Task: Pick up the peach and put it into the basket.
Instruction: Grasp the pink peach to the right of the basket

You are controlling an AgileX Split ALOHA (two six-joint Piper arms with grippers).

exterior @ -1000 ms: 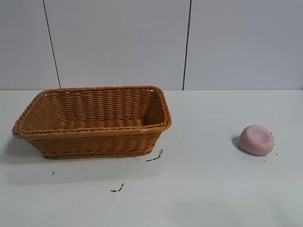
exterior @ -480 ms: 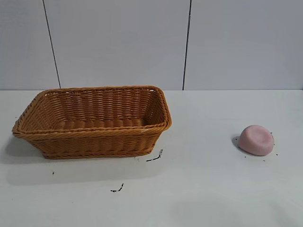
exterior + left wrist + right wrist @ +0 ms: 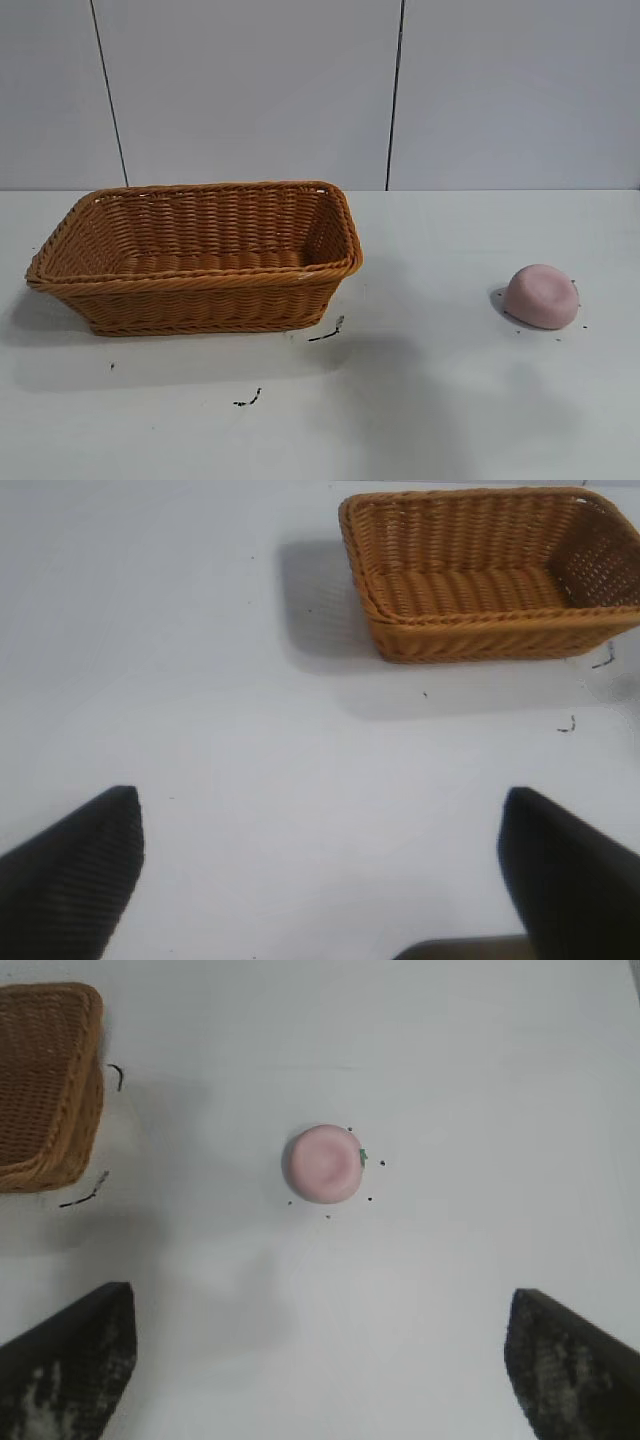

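The pale-pink peach point(image 3: 541, 296) lies on the white table at the right. It also shows in the right wrist view point(image 3: 324, 1163), ahead of my right gripper point(image 3: 320, 1345), which is open and empty, well apart from the peach. The orange-brown wicker basket point(image 3: 200, 285) stands at the left, empty. It also shows in the left wrist view point(image 3: 480, 635) and the right wrist view point(image 3: 45, 1150). My left gripper point(image 3: 320, 860) is open and empty above bare table, well short of the basket. Neither gripper shows in the exterior view.
Small black marks point(image 3: 327, 333) lie on the table in front of the basket's right corner, with another mark point(image 3: 248, 400) nearer the front. Tiny dark specks surround the peach. A grey panelled wall point(image 3: 250, 90) stands behind the table.
A soft shadow has spread over the table front between the basket and the peach. The peach and the basket have not moved.
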